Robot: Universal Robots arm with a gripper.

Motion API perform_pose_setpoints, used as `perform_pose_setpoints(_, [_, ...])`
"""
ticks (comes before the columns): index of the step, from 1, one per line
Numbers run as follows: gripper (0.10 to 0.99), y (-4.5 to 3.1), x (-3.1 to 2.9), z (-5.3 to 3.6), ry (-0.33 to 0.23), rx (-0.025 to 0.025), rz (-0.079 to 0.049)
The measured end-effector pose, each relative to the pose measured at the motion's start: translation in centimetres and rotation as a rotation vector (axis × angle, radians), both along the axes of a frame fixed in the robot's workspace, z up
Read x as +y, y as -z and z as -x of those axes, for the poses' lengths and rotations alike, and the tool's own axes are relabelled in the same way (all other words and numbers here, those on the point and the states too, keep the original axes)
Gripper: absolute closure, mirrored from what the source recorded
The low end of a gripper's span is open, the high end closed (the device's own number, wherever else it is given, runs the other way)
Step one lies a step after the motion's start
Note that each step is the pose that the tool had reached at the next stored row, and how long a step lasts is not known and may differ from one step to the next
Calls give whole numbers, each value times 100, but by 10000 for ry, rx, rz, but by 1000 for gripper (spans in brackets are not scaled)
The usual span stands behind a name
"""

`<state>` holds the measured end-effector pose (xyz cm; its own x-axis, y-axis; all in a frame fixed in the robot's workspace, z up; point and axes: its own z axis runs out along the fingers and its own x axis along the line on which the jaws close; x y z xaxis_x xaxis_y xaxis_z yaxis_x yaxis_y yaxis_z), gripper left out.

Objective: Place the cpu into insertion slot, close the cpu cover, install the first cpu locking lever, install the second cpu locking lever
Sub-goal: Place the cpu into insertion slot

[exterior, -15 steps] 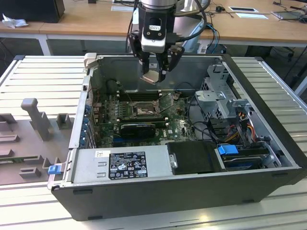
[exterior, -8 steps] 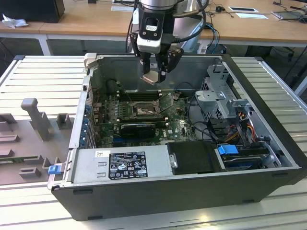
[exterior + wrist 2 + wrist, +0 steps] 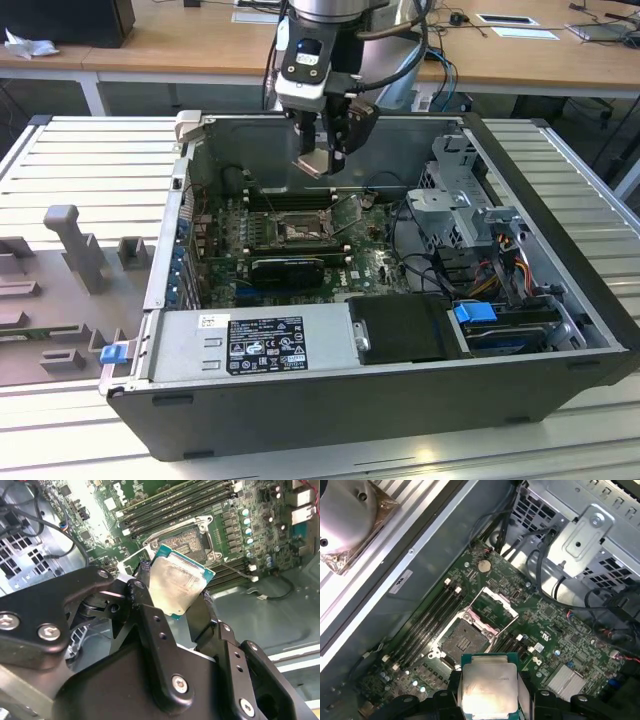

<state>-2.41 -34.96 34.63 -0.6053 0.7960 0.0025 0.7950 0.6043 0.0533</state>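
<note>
Silvery and thin, the chip [image 3: 487, 690] looks light, stiff and, I'd judge, fragile underneath. My gripper [image 3: 322, 160] has its jaws clamped on the chip's edges, above the open socket [image 3: 465, 640].

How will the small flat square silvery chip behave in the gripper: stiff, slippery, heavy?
Probably stiff: the small flat square silvery chip looks unbent though the black gripper clamps just two edges. Possibly slippery, since its metal face looks smooth and shiny. Likely light, being so thin.
</note>
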Motion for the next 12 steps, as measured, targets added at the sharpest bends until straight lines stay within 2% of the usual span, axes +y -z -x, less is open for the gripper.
perform_pose_setpoints(8, [553,6,0,0,1209,0,0])
perform_pose_setpoints(12, [553,7,0,0,1486,1,1])
